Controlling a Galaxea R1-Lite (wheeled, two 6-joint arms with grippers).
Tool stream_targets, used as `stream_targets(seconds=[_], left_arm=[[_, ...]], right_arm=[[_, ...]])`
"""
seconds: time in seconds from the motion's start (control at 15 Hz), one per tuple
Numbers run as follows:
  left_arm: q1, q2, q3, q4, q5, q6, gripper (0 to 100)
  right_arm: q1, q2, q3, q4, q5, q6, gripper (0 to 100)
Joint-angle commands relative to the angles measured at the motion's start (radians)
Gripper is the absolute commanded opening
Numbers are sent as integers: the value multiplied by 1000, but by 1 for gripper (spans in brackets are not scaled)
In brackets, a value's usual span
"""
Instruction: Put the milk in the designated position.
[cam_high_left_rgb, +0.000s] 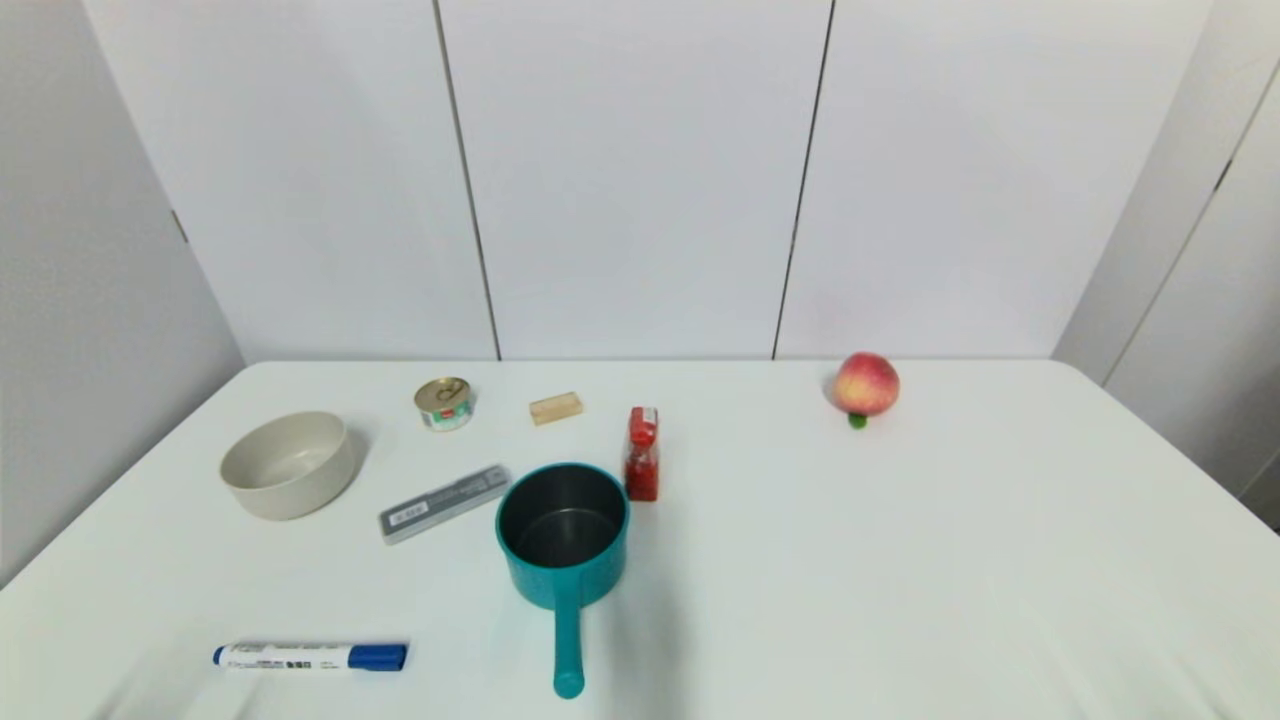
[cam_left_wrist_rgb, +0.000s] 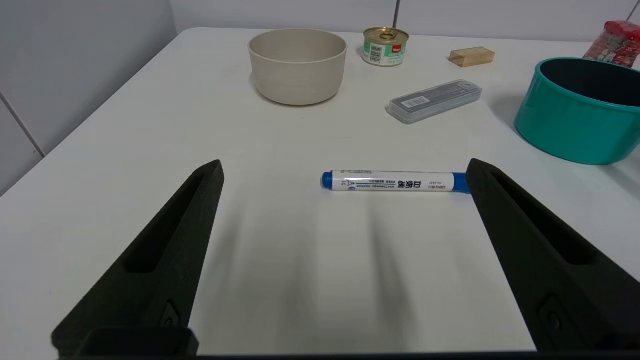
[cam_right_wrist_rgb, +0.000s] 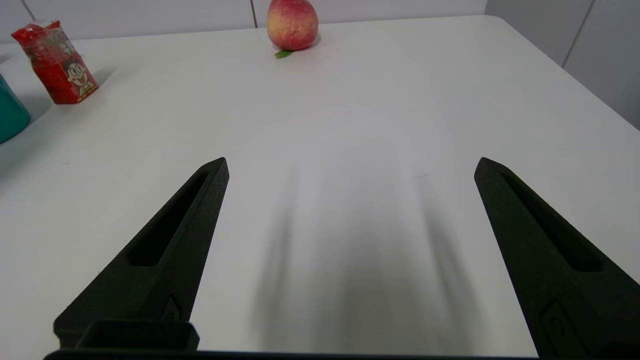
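milk (cam_high_left_rgb: 641, 455) upright on the white table (cam_high_left_rgb: 900, 560), just beside the far right rim of the teal pot (cam_high_left_rgb: 563, 535), apart from it by a thin gap in the head view; red carton-like body with a cartoon face on one side, seen in the right wrist view (cam_right_wrist_rgb: 56, 62), crimped red top. pot open side up, dark inside, handle pointing toward the near edge. grey flat case (cam_high_left_rgb: 444, 503) lying left of the pot, near it but not touching. beige bowl (cam_high_left_rgb: 288, 464) farther left, well apart from the milk. round tin can (cam_high_left_rgb: 444, 403) and small tan block (cam_high_left_rgb: 556, 408) toward the far edge, behind the case and pot. blue-capped marker (cam_high_left_rgb: 310, 656) lying flat near the front left of the table. red-yellow peach (cam_high_left_rgb: 866, 385) far right at the back, well apart from the milk, green leaf under it. left gripper (cam_left_wrist_rgb: 345, 170) low over the near left of the table, jaws spread wide, nothing between them but the marker lying farther off, one end hidden behind a fingertip (cam_left_wrist_rgb: 480, 172). right gripper (cam_right_wrist_rgb: 352, 167) low over the bare near right of the table, jaws likewise released and wide, grasping nothing. neither arm visible in the head view.
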Motion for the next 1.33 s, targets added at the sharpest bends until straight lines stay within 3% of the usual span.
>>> stream_targets(seconds=[0.07,0.53,0.93,1.13,1.33], left_arm=[[0,1,0,0,0,0,100],[2,29,-6,0,6,18,100],[8,584,-242,-332,-14,118,100],[-1,914,-503,-390,-135,264,100],[-81,1251,-790,-402,-347,397,100]], right_arm=[[0,1,0,0,0,1,100],[0,1,0,0,0,1,100],[0,1,0,0,0,1,100],[0,1,0,0,0,1,100],[0,1,0,0,0,1,100]])
